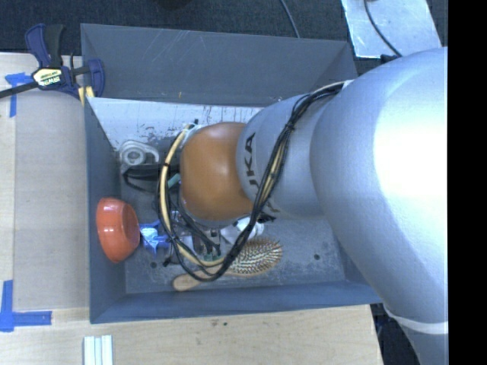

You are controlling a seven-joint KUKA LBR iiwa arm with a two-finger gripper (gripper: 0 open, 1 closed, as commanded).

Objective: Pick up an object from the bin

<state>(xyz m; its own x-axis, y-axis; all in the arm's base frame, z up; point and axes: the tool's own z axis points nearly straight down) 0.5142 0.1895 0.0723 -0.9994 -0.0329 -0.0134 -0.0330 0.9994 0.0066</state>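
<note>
Camera view: tool (194, 238) low beside pale wooden hairbrush (255, 258); grip state unreadable.

I see an orange-red bowl (116, 229) near the left wall of the bin (103, 295), apparently tipped on its side. Just beside it, to its right, is a small crumpled blue thing (152, 239) I cannot identify. A wooden hairbrush (255, 257) lies flat by the near wall, bristles showing, handle pointing left. Near the far left corner sits a small grey round piece (135, 156), with a black thing (141, 178) just beside it.
</note>
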